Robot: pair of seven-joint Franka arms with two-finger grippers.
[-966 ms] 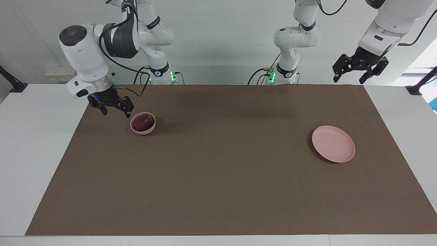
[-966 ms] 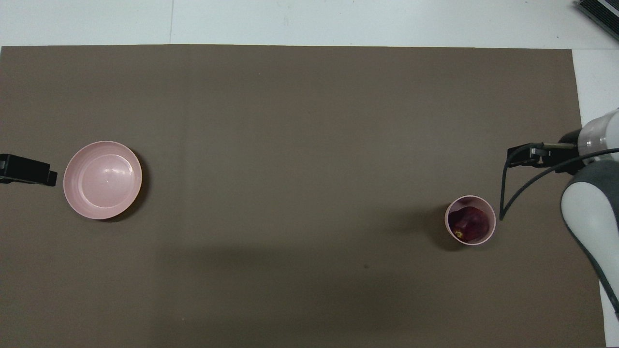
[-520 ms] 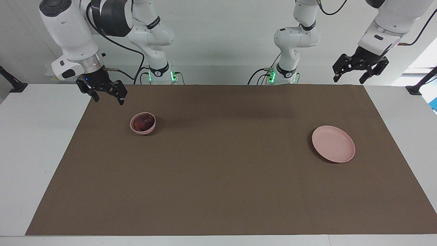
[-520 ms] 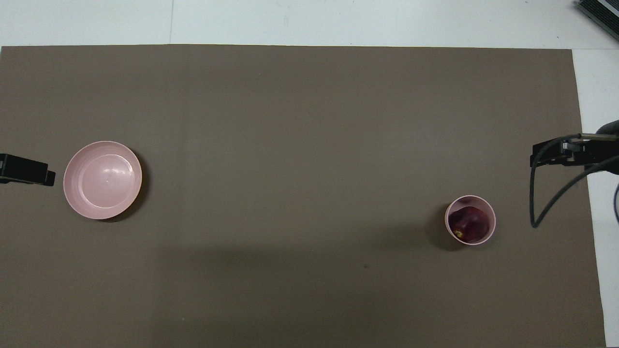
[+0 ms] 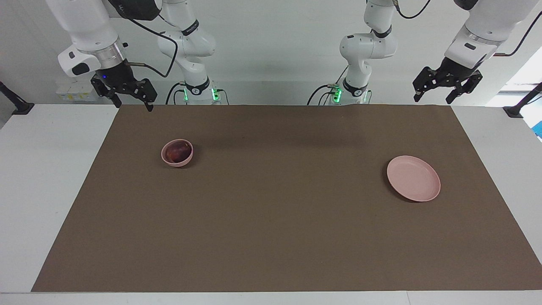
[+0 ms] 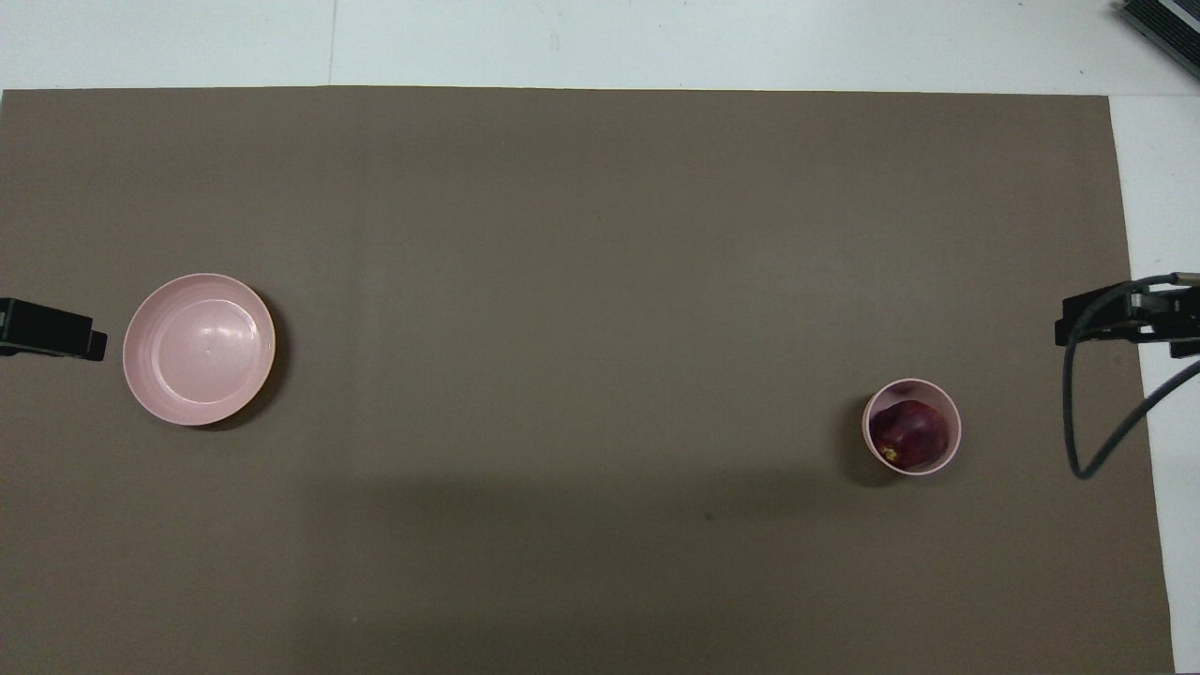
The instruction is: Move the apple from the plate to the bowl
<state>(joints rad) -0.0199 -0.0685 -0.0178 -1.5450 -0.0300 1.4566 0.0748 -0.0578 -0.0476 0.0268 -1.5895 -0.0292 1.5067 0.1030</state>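
The right gripper (image 5: 125, 94) hangs raised in the air over the brown mat (image 5: 271, 220) at the right arm's end of the table, about midway between front and back. Its two fingers are spread apart and hold nothing. Below it and a little toward the middle of the table sits the small deep pink bowl (image 5: 177, 153), well apart from the fingertips. The dark red apple (image 5: 175, 151) rests inside the bowl and fills most of it; from overhead a yellowish patch shows on the fruit's skin. With the fruit settled in the bowl and the fingers wide and clear of it, the raised pose reads as a parked one: the hand seems lifted out of the way so nothing can knock the bowl.

Much farther from this hand, toward the left arm's end of the table, lies the flat pale pink plate (image 5: 413, 178), bare of any fruit. The left gripper (image 5: 447, 83) hangs high in the air near that plate's end of the mat, about midway between front and back. Its fingers are also spread and empty, and that arm waits.

Judging from where things lie, the task looks done: the apple is off the plate and in the bowl, and neither hand touches anything.
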